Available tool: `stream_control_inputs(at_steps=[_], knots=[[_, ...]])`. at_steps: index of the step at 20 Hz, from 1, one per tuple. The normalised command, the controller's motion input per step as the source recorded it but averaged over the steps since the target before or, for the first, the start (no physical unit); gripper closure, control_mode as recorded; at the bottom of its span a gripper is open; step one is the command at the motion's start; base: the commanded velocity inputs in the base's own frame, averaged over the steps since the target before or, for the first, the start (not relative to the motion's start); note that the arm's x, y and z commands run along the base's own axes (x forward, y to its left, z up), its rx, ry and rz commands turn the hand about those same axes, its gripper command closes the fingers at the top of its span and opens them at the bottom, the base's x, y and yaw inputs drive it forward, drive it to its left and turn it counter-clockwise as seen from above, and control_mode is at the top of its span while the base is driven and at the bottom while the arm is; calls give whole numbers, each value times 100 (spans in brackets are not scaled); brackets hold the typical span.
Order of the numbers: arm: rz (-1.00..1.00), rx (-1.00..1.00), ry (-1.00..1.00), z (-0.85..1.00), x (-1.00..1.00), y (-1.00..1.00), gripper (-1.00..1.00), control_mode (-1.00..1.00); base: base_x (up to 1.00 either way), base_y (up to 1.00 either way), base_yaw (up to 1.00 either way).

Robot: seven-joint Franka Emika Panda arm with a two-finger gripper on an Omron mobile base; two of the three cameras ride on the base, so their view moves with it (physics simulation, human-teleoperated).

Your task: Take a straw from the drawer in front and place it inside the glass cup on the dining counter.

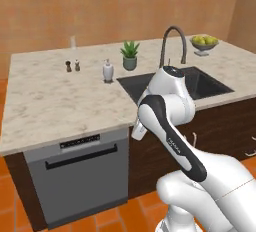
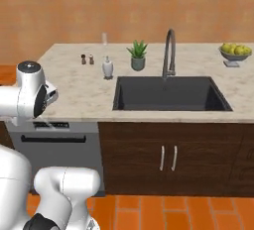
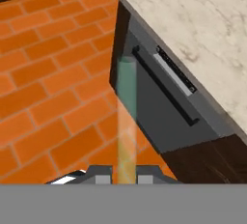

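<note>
My gripper is shut on the straw, a thin see-through tube, green at its far end and yellowish near the fingers, that rises from between the fingertips in the hand view. The hand hangs below the edge of the dining counter, in front of the grey dishwasher and above the orange brick floor. The glass cup stands upright at the far edge of the beige marble counter, well away from the hand. The drawer is out of view.
On the counter stand two dark shakers, a white pump bottle, a potted plant and a fruit bowl. A dark sink with a tall faucet is set into it. Cabinet doors lie below the sink.
</note>
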Motion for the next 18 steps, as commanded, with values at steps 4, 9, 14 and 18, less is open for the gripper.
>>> stream_control_inputs(at_steps=[4,9,14,18], knots=[[0,0,0,0,0,0,100,100,0,100,-11],[0,0,0,0,0,0,100,100,0,100,-11],[0,0,0,0,0,0,100,100,12,100,-10],[0,0,0,0,0,0,100,100,30,100,-10]])
